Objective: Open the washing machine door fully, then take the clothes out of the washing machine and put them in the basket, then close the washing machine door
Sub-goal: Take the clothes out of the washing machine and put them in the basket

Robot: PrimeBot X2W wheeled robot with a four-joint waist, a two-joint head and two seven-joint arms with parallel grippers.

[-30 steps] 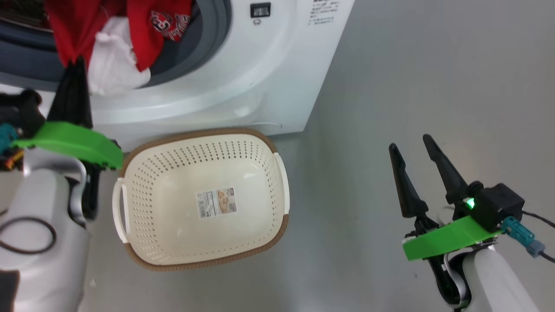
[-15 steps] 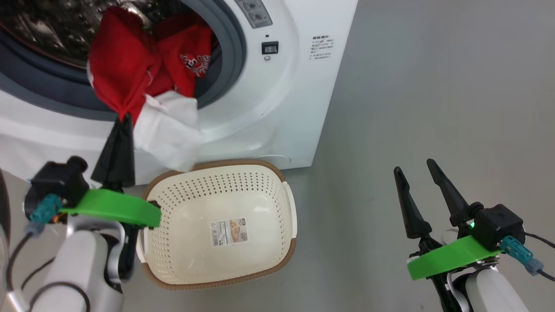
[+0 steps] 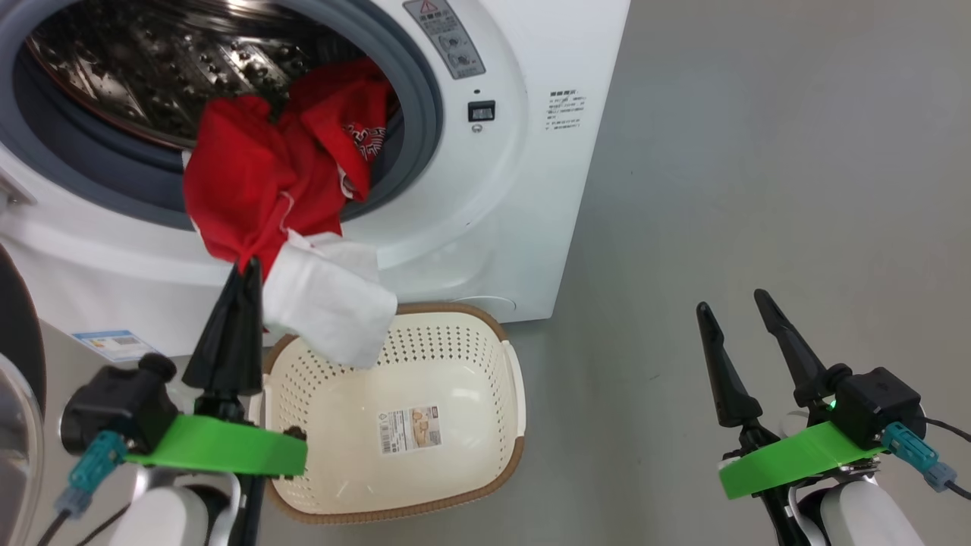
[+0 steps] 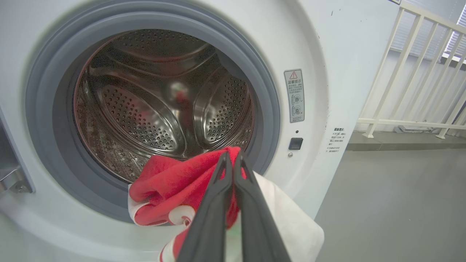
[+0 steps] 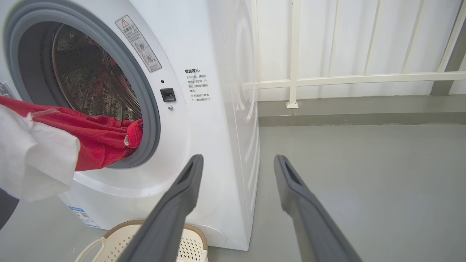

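The washing machine [image 3: 523,189] stands open, its steel drum [image 4: 145,109] bare at the back. The washing machine door shows as a black rim [image 3: 17,326] at the head view's left edge. The red clothes [image 3: 243,182] hang out over the grey ring, a white part [image 3: 326,303] drooping over the basket's far rim. My left gripper [image 3: 246,267] is shut on the red fabric [image 4: 171,185], its tips [image 4: 230,158] just outside the drum's mouth. The cream basket [image 3: 517,455] sits on the floor before the machine. My right gripper [image 3: 731,301] hovers open over the floor to the right, holding nothing.
Grey floor [image 3: 758,152] stretches right of the machine. A white railing [image 5: 327,78] runs along the wall behind the machine's side, also visible in the left wrist view [image 4: 418,72]. The basket's near corner [image 5: 120,243] lies to the left of my right fingers [image 5: 182,196].
The head camera has tilted up, showing more of the drum. My left gripper has drawn the clothes further out of the drum toward the basket; the white part now hangs over its rim.
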